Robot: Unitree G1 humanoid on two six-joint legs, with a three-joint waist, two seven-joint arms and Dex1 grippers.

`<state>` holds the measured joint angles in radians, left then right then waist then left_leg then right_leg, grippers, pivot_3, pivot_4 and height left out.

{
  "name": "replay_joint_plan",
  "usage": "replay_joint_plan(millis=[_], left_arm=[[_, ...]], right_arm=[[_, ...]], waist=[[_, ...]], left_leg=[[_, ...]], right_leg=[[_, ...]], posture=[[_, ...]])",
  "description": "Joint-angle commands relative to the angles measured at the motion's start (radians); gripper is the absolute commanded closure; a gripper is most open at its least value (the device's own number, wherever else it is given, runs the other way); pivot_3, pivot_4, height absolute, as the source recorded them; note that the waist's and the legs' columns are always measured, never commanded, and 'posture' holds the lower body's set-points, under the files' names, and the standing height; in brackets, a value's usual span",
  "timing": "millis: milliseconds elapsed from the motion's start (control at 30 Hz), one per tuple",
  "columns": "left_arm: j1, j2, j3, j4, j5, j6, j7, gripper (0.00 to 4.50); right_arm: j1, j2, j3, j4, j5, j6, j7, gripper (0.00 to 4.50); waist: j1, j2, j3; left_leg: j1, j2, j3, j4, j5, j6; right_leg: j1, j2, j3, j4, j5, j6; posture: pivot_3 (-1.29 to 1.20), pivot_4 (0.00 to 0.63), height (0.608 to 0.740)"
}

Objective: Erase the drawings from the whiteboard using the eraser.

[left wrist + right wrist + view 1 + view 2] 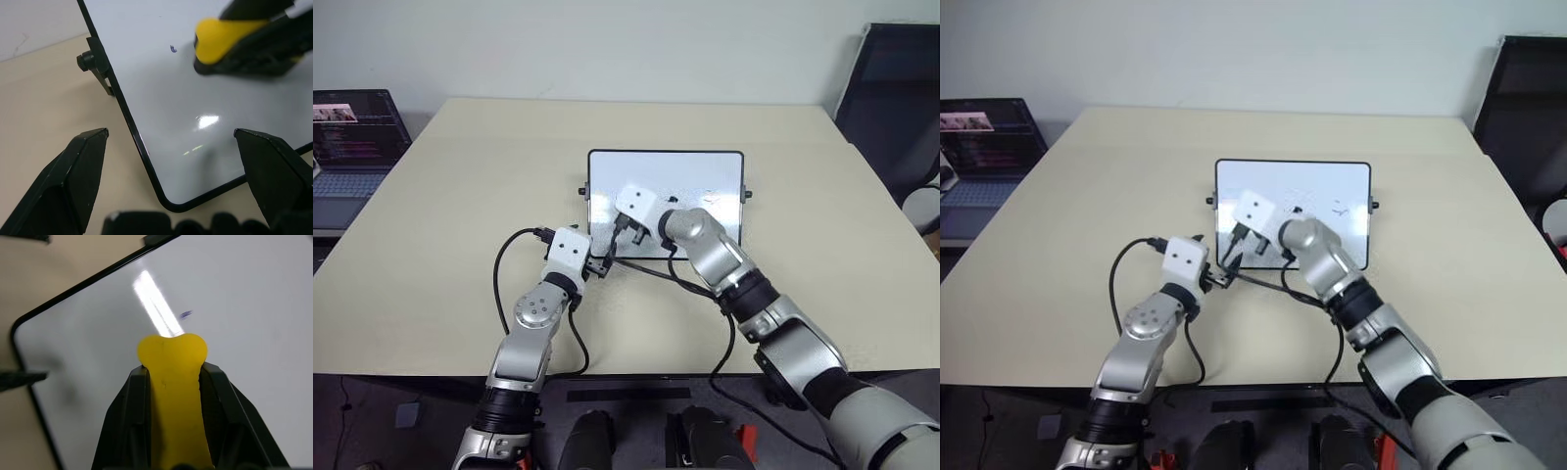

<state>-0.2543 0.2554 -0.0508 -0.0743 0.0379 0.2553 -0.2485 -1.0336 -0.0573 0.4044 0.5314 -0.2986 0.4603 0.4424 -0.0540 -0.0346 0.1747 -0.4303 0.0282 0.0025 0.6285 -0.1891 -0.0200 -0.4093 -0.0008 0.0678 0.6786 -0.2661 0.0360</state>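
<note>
Nearest the camera, the left gripper is held wide open and empty at the whiteboard's near left corner. On the tan table, the board stands tilted. The right gripper is clamped on the eraser, gripped by its long sides. It is judged light and firm, the glossy board slippery. One small drawing is seen just beyond the eraser; fainter marks are hard to make out. The eraser's underside is hidden.

The right gripper reached forward and leftward with fingers clamped tight; the left gripper pointed level, fingers spread wide
</note>
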Motion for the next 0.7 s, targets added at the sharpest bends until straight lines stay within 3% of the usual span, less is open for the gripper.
replay_joint_plan(millis=[33,367,700], left_arm=[[-0.024,-0.004,0.006,-0.032,0.0,-0.014,0.006,0.0],[-0.013,-0.005,0.011,-0.049,0.002,-0.007,0.012,0.0],[-0.015,-0.011,0.016,-0.05,-0.002,-0.005,0.018,0.0]], right_arm=[[-0.082,0.031,-0.036,0.056,-0.002,-0.084,-0.074,3.48],[-0.12,0.081,-0.006,0.191,-0.013,-0.138,-0.067,3.48],[-0.002,0.044,0.018,0.054,-0.027,-0.05,-0.01,3.48]], waist=[[0.0,0.0,0.0],[-0.001,0.0,0.0],[-0.001,0.0,0.0]], left_leg=[[0.0,0.0,0.0,0.0,0.0,0.0],[-0.001,0.0,0.0,-0.002,-0.001,-0.001],[-0.001,0.0,-0.001,-0.002,-0.001,-0.001]], right_leg=[[0.0,0.0,0.0,0.0,0.0,0.0],[-0.001,-0.001,0.0,-0.001,0.0,0.0],[-0.001,-0.001,0.0,0.0,0.0,0.0]], posture=[[0.0,0.15,0.74],[0.0,0.15,0.74],[0.0,0.15,0.74]])
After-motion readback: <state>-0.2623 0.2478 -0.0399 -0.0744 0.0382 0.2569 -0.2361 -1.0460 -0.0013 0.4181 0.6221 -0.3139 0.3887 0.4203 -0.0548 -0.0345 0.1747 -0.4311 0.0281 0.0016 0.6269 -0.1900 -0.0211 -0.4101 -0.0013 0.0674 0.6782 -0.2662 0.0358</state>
